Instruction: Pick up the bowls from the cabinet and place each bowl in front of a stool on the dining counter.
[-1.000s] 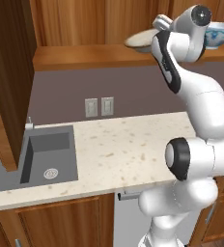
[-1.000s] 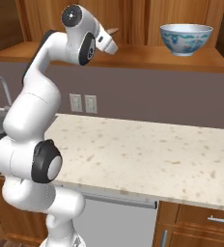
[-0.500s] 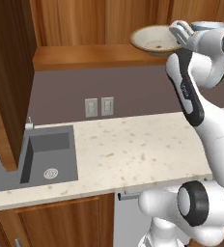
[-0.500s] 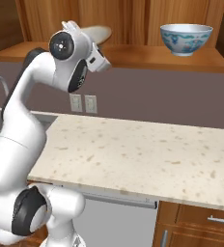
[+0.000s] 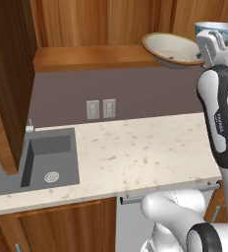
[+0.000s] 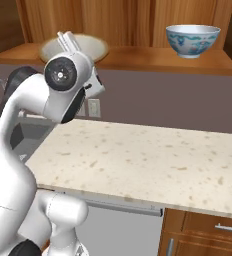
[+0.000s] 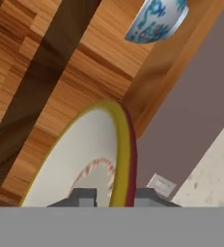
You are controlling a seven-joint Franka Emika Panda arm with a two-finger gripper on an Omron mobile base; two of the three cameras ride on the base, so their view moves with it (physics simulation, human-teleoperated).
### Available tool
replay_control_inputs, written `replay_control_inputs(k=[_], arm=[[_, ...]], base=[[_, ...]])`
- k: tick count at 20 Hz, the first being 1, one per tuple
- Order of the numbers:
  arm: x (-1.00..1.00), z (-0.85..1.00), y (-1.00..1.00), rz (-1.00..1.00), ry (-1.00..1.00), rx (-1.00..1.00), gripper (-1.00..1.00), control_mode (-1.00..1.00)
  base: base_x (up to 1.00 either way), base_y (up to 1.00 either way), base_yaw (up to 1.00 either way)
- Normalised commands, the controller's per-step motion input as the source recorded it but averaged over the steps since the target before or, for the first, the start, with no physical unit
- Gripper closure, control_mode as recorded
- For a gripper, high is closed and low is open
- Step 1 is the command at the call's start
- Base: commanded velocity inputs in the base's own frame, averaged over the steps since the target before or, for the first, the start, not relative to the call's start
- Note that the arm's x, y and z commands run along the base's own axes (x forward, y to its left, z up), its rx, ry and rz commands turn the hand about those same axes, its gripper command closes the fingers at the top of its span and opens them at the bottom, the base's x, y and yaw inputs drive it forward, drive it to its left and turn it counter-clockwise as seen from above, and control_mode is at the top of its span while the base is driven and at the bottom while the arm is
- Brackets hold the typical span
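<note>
The wide cream bowl with a tan rim hangs tilted just off the front edge of the reddish wood cabinet shelf. My gripper is shut on its right rim. In the hand view the rim of the cream bowl runs between my two fingertips, with the gripper clamped on it. From the right the cream bowl peeks out behind my hand. The deeper white bowl with blue-green pattern stands upright on the cabinet shelf, to the right of my hand; this patterned bowl is also in the hand view.
Below the shelf runs a speckled counter with a grey sink at its left. Two wall outlets sit on the dark backsplash. An open cabinet door hangs at the far left. Floor cabinets and a metal handle lie under the counter.
My hand has pulled back from the shelf toward the base and dropped a little, carrying the cream bowl with it. The patterned bowl has not moved.
</note>
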Motion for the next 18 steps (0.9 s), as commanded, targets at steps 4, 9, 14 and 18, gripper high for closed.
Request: replay_control_inputs(k=[4, 9, 14, 18], arm=[[-0.61, -0.15, 0.0, 0.07, 0.18, 0.0, 1.0, -1.0], [-0.39, -0.4, 0.0, 0.09, 0.18, 0.0, 1.0, -1.0], [-0.07, -0.09, 0.0, 0.02, 0.02, 0.0, 1.0, 1.0], [0.0, 0.0, 0.0, 0.0, 0.0, 0.0, 1.0, 1.0]], base=[[0.0, 0.0, 0.0], [0.0, 0.0, 0.0], [-0.45, 0.0, 0.07], [-0.65, 0.0, 0.1]])
